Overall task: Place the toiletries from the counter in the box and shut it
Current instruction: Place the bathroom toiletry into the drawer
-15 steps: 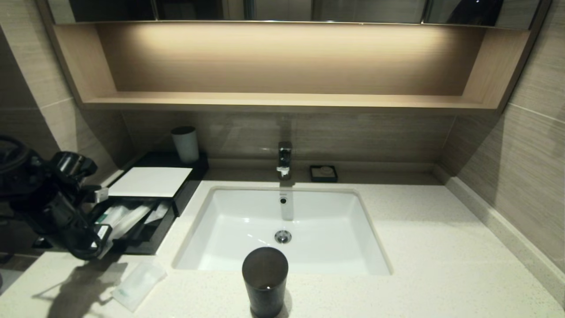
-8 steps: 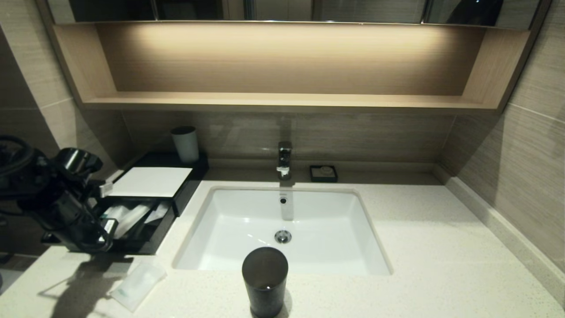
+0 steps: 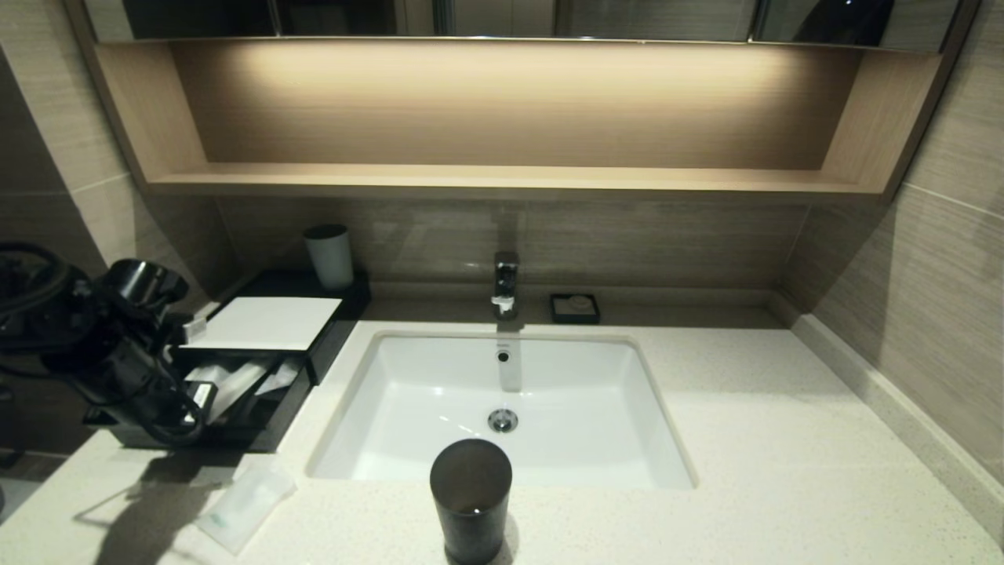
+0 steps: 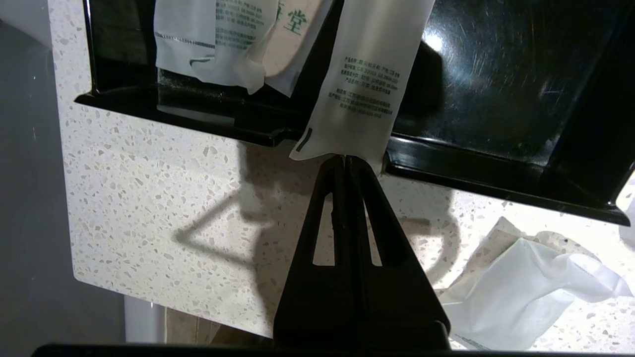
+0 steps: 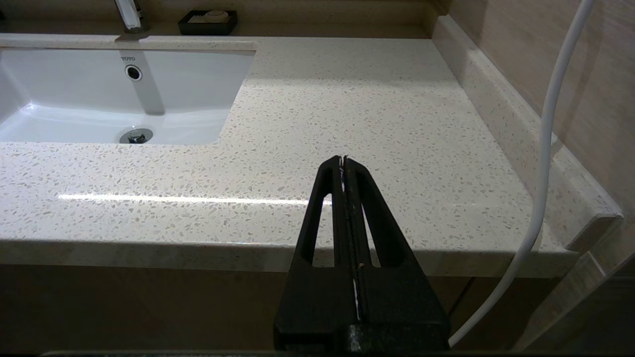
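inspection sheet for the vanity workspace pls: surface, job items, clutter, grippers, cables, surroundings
Surface: speckled counter with sunken white basin.
Job's things: black box, drawer open, packets inside; long packet held over the drawer's front edge; white sachet on the counter in front of the box.
Clutter: dark cup at the basin's front edge; pale cup behind the box; soap dish beside the faucet.
Grippers: left gripper shut on the long packet's end; right gripper shut, empty, parked off the counter's front edge.
Cables: white cable by the right gripper.
Surroundings: wooden shelf, tiled walls.
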You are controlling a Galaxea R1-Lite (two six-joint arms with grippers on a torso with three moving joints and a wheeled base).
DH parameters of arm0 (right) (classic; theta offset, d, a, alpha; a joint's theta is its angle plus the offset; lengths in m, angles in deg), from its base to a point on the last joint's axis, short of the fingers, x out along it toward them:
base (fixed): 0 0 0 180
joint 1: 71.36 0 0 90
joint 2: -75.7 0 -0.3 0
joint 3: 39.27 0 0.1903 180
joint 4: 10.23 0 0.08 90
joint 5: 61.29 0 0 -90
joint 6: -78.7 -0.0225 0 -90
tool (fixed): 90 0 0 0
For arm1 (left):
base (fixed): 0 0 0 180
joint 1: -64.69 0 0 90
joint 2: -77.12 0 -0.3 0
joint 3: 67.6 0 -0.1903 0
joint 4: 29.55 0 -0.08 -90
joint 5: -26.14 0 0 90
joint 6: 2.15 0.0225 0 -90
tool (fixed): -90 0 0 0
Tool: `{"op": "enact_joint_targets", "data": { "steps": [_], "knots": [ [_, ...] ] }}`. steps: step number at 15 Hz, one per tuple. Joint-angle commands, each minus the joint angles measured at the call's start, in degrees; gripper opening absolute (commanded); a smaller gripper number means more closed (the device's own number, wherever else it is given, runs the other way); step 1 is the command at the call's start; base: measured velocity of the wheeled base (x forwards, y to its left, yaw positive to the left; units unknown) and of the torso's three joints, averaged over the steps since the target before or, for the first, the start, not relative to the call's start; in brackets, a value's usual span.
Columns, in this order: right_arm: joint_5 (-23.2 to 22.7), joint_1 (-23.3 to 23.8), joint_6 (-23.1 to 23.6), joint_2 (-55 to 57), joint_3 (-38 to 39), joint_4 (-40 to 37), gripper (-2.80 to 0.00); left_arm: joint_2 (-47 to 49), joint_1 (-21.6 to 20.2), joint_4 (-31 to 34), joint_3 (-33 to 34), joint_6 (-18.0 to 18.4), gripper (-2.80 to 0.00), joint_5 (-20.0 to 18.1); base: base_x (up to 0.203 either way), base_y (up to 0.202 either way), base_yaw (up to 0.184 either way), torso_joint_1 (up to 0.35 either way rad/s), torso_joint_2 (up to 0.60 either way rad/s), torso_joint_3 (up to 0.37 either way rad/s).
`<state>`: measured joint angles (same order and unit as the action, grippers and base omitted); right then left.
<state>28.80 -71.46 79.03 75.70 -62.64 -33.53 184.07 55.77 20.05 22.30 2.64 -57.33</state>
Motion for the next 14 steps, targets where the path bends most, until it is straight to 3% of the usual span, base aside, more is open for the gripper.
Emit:
{"op": "enact_joint_targets", "data": {
  "steps": [1,14],
  "knots": [
    [-0.01,-0.08,0.02,0.00,0.09,0.01,-2.80,0.72,0.05,-0.48,-0.07,0.04,-2.80,0.06,0.000,0.000,0.000,0.000,0.00,0.000],
    [-0.01,-0.05,0.02,0.00,0.09,0.01,-2.80,-0.63,1.10,-2.11,-2.00,-2.51,-2.80,0.00,0.000,0.000,0.000,0.000,0.00,0.000]
  ]
}}
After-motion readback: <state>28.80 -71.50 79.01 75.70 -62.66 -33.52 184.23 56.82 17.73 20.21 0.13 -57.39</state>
